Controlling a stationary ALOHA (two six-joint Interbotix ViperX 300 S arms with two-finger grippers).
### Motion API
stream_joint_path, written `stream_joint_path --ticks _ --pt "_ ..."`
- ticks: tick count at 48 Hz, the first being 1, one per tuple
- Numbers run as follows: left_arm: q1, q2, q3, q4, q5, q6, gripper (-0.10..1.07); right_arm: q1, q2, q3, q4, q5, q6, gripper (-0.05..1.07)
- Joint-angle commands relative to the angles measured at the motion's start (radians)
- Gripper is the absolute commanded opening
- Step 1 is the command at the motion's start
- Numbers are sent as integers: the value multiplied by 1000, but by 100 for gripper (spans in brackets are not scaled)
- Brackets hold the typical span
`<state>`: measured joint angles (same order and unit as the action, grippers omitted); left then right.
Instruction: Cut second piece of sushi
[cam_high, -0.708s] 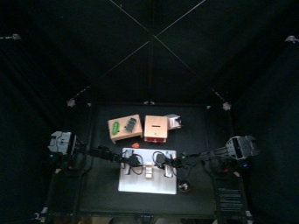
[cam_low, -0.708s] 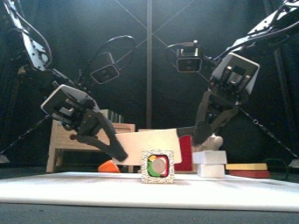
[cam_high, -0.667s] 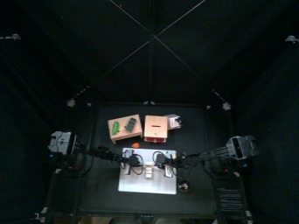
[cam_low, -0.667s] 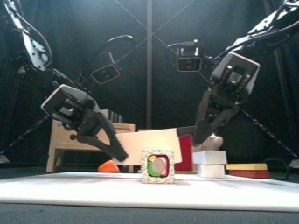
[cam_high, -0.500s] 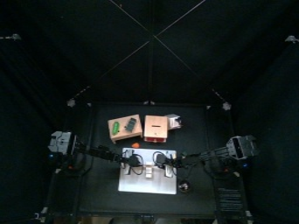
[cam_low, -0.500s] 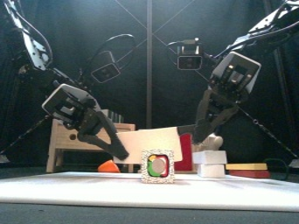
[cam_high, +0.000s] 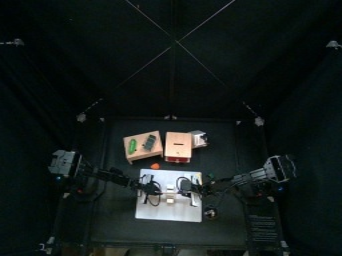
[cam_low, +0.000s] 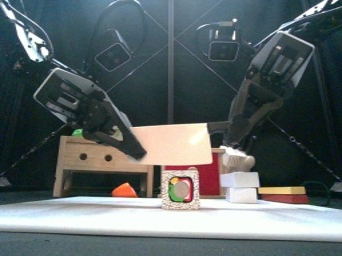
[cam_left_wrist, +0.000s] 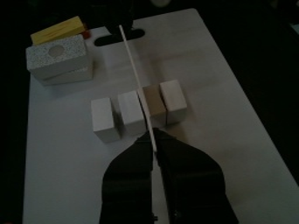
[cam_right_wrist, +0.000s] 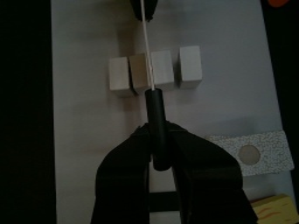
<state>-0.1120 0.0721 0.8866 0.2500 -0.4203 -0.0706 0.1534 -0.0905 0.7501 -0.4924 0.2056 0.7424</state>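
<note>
Black curtains all round, black table, white cutting board (cam_high: 171, 198) on it. At the front, the sushi roll (cam_low: 181, 190) stands on the board end-on to the front camera, with green and red filling showing. The roll lies directly under the knife (cam_low: 174, 143), whose broad pale blade hangs flat-side to the front, just above the roll; whether they touch, I cannot tell.

From the wrist views the roll is a row of four white pieces. The row's long axis runs across the board's short way, square to the blade. The blade's edge lines up with the seam between the second and third pieces, so two pieces lie on each side. The outer pieces stand slightly apart from their neighbours.

The knife is held at both ends. The left gripper (cam_left_wrist: 153, 147) is clamped on the blade's end, and the right gripper (cam_right_wrist: 156, 131) is closed round the black handle.

At a corner of the board on the right gripper's side sit a speckled white block (cam_right_wrist: 246, 153) and a yellow block (cam_right_wrist: 275, 206).

Beyond the knife, at the back of the table, stands a wooden box (cam_high: 142, 145) with something green on it. A second, reddish box (cam_high: 182, 146) is just beside it, its contents unclear. A small orange piece (cam_high: 156, 165) lies between the boxes and the board.
</note>
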Motion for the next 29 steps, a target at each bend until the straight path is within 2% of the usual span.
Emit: stream_joint_path --ticks 1,19,29 --pt "-6 -5 -26 3 -8 3 39 -11 -14 -18 -2 -5 2 33" --pt "11 44 -35 3 -8 3 39 -14 34 -25 -5 -18 2 32" --pt "12 -12 -34 6 -8 5 39 -14 -43 -17 -23 -14 0 32"
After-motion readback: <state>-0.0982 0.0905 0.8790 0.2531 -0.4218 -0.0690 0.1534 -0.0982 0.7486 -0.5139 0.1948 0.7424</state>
